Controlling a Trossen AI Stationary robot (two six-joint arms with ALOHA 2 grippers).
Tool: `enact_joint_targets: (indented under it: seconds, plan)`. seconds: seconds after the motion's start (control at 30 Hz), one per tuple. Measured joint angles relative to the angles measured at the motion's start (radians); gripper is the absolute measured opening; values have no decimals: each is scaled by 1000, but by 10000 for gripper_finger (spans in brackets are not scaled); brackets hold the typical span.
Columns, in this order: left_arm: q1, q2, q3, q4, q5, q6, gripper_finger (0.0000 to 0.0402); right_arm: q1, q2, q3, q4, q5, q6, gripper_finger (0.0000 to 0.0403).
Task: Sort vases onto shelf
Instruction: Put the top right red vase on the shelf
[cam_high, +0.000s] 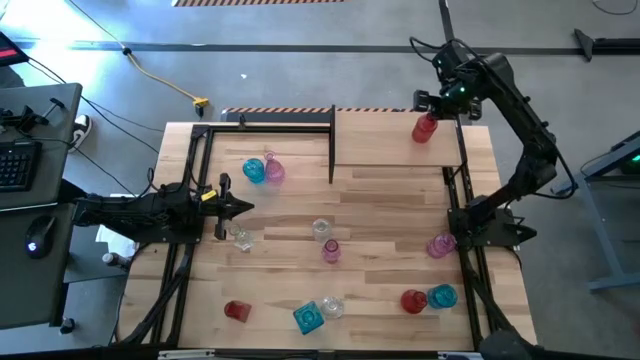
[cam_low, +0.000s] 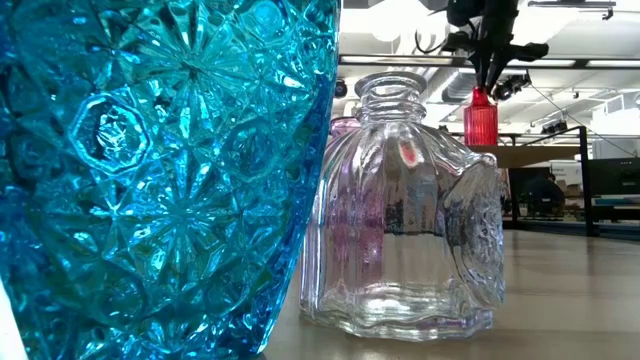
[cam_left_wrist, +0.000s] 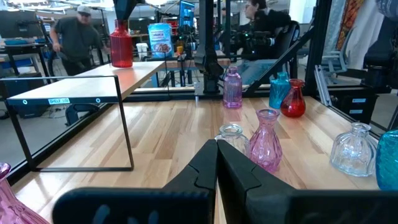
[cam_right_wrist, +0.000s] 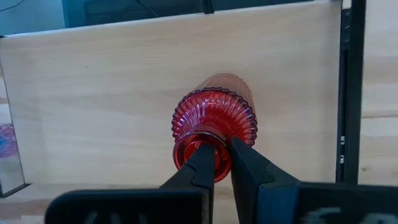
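Right gripper (cam_right_wrist: 216, 163) on red vase (cam_right_wrist: 214, 121), shelf (cam_right_wrist: 112, 93)

Two matte black jointed arms, black cables, tapered black right hand (cam_right_wrist: 216, 163) fingers

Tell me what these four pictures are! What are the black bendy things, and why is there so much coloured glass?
The black bendy things are two robot arms at a wooden table. One picture looks down from above, one looks across the tabletop, and two come from cameras on the wrists. Small glass vases in pink, clear, red and teal stand scattered on the table. The right gripper pinches the neck of a ribbed red glass vase whose base rests on the raised light-wood shelf. The left gripper waits shut over the table's left side, holding nothing. The huge blue thing is just a patterned teal glass vase right beside the low camera.
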Motion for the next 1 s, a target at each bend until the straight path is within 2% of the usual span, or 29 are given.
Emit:
enact_joint_targets:
  seconds: [0.77, 1.0]
  plan:
    - [0, 0, 0, 0, 0, 0, 1, -26, 31, 1, 92, 11, 23, 16]
    - [0, 0, 0, 0, 0, 0, 1, -47, 31, 1, 90, -24, 27, 16]
